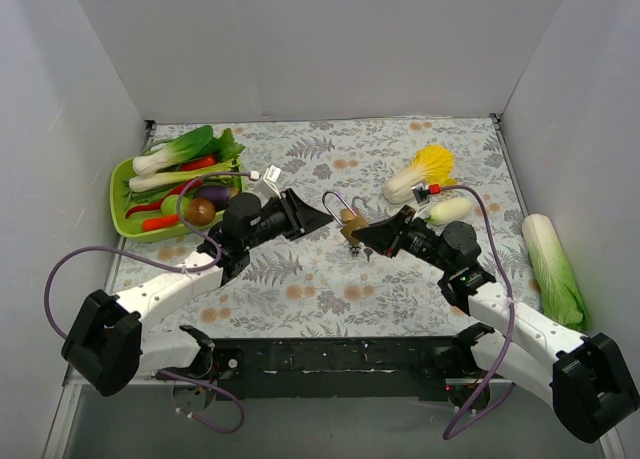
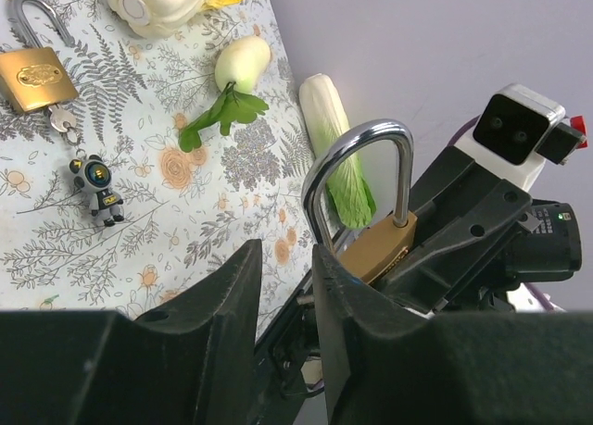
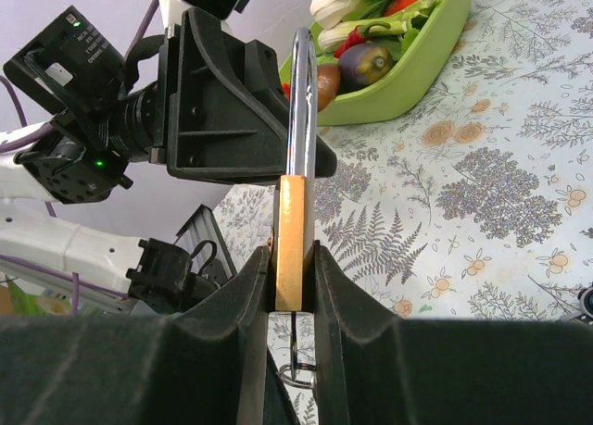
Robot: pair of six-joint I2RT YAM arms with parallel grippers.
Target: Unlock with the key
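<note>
Top external view: two robot arms meet mid-table over a fern-print cloth point(image 1: 300, 289).

Right wrist view: the right gripper point(image 3: 292, 254) is clamped on the flat faces of a brass padlock point(image 3: 292, 231). The lock is held edge-on, its steel shackle point(image 3: 300, 101) pointing at the left gripper point(image 2: 285, 249). The key point(image 3: 294, 337) shows as a thin dark sliver with a wire ring, hanging from the padlock's underside between the right fingers. It looks seated in the keyhole, though it is too small to be sure.

Left wrist view: the left jaws stand narrowly apart just beside the shackle. Nothing is plainly between them, and whether they pinch anything cannot be told.

Judged step: the lock is presented and braced, and the key is not yet turned. The next move calls for one gripper to hold the body firm. The other must pinch the tiny key head squarely and twist without bending it.

Counted:
- Two arms.
- Two padlocks. The second padlock point(image 2: 37, 73) lies on the cloth with its shackle looking open, and a spare silvery key point(image 2: 63, 119) and one astronaut charm point(image 2: 97, 189) just beside it.
- One green tray point(image 1: 117, 201) of toy vegetables.
- Three loose vegetables: a yellow-topped cabbage point(image 1: 420, 174), a white turnip point(image 1: 450, 211) and a long pale cabbage point(image 1: 552, 269).
</note>
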